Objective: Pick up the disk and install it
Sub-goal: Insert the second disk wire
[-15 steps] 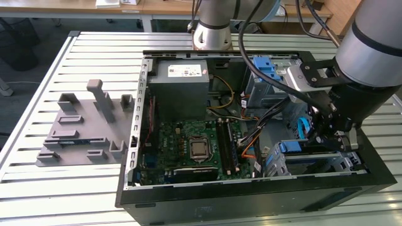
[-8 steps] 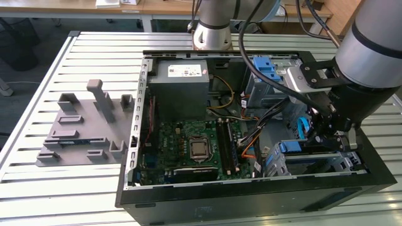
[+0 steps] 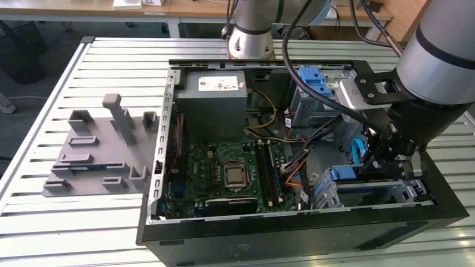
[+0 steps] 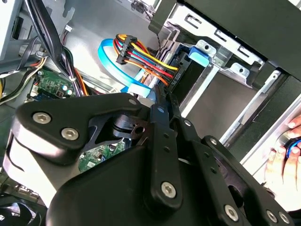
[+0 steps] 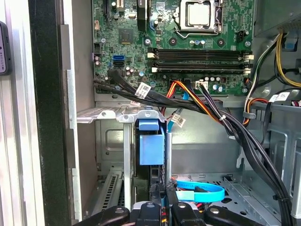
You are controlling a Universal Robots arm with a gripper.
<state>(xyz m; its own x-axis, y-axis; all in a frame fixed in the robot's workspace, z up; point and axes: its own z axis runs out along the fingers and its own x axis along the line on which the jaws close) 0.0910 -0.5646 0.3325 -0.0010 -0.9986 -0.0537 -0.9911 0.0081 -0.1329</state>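
One gripper [image 3: 386,162] hangs over the disk [image 5: 151,148] seated in its bay — finger state unclear, labels unreadable.

A slatted metal table [image 3: 111,61] is carrying an open computer case [image 3: 297,233] and, to the exterior view's left, a grey holder [image 3: 100,150] lying flat

Cable bundle [image 5: 197,106] across the drive cage [image 5: 108,114] mouth; open floor beyond.
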